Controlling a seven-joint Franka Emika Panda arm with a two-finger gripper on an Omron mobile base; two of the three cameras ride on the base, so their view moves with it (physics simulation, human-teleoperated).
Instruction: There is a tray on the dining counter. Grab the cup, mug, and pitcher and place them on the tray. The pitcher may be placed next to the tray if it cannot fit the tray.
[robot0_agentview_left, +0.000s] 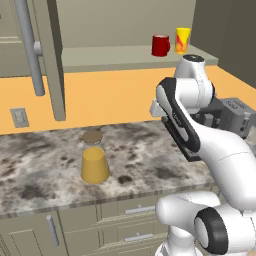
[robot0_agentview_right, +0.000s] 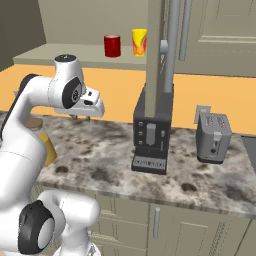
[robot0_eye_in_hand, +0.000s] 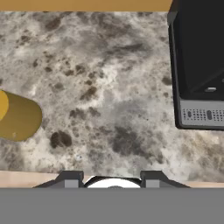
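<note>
Red mug (robot0_agentview_left: 160, 45) beside yellow cup (robot0_agentview_left: 183, 40), toaster (robot0_agentview_right: 213, 137) rightward

On the stone desk (robot0_agentview_left: 145, 155) I count one pitcher (robot0_agentview_left: 94, 159) with a brown lid, one dark coffee machine (robot0_agentview_right: 151, 142) and one grey toaster (robot0_agentview_right: 213, 137). On the far ledge (robot0_agentview_left: 115, 56) stand one red mug (robot0_agentview_left: 161, 45) and one yellow cup (robot0_agentview_left: 183, 40), side by side. One white arm reaches over the stone top, ending in two small dark fingers (robot0_eye_in_hand: 70, 178). Two wall sockets sit on the orange wall.
</note>
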